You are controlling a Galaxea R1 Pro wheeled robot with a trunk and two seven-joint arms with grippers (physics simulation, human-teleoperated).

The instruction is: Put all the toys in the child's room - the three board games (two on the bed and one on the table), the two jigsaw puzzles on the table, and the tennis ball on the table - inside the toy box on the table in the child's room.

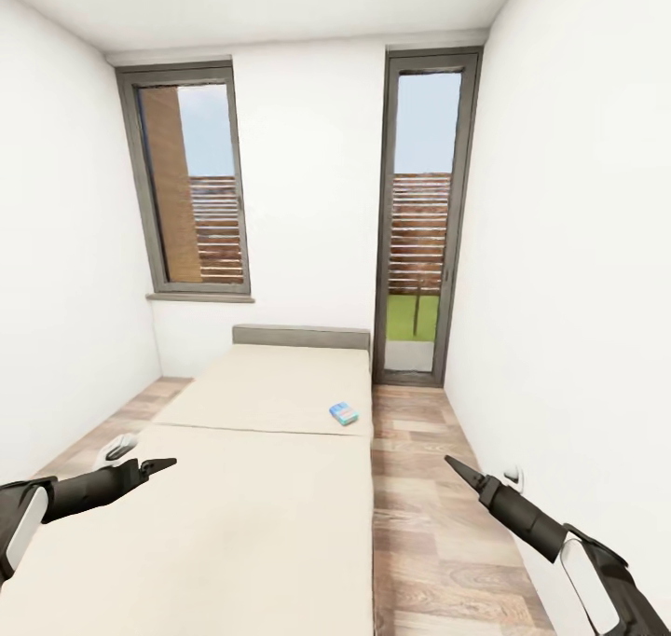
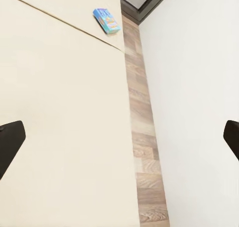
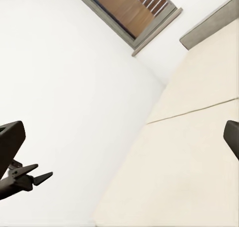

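i see one flat blue printed board game box (image 1: pixel 344 414) near the right edge of the wide beige bed (image 1: pixel 233 524), long axis angled toward that edge. right gripper (image 1: pixel 457 468) nearer; left gripper (image 1: pixel 160 466) across the mattress. both wide open, empty.

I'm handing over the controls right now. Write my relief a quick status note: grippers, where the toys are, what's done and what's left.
Left gripper: open, empty, held over the near part of the bed.
Right gripper: open, empty, over the floor strip beside the bed.
One blue board game lies flat near the bed's right edge, close to the mattress seam, well beyond both grippers.
Nothing is in hand; from these views no toy can be counted as stowed.
Left: move closer, grasp the blue game, carry it to the toy box, then find the remaining toys.
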